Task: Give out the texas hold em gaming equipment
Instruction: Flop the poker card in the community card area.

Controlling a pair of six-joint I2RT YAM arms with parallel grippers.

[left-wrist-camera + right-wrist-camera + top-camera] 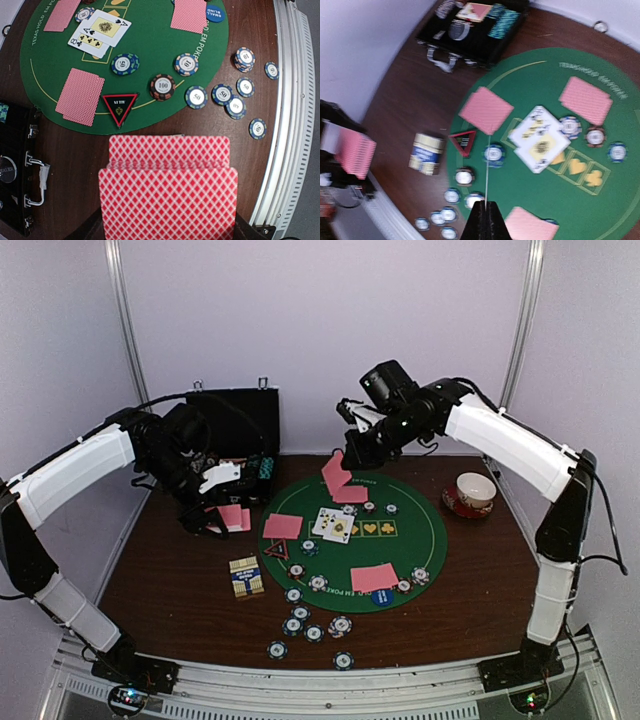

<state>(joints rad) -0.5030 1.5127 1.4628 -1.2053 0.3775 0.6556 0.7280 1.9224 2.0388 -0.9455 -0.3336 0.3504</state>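
Note:
My left gripper [222, 518] grips a stack of red-backed cards [167, 200], held over the brown table left of the green mat [420, 530]. The stack hides its fingers in the left wrist view. My right gripper [352, 458] is shut on one red-backed card [337, 475] above the mat's far edge. That card shows edge-on [486, 165] in the right wrist view. Face-down cards [282, 526] [374, 577] [350, 494], two face-up cards [334, 525], a red-edged triangle [277, 549], a blue disc [381, 597] and several chips lie on the mat. More chips [300, 620] lie on the table in front.
A black case [235, 420] stands open at the back left, holding teal chips. A blue-and-cream card box [246, 577] lies left of the mat. A red-and-white bowl [475, 490] sits at the right. A metal rail [295, 100] runs along the near edge.

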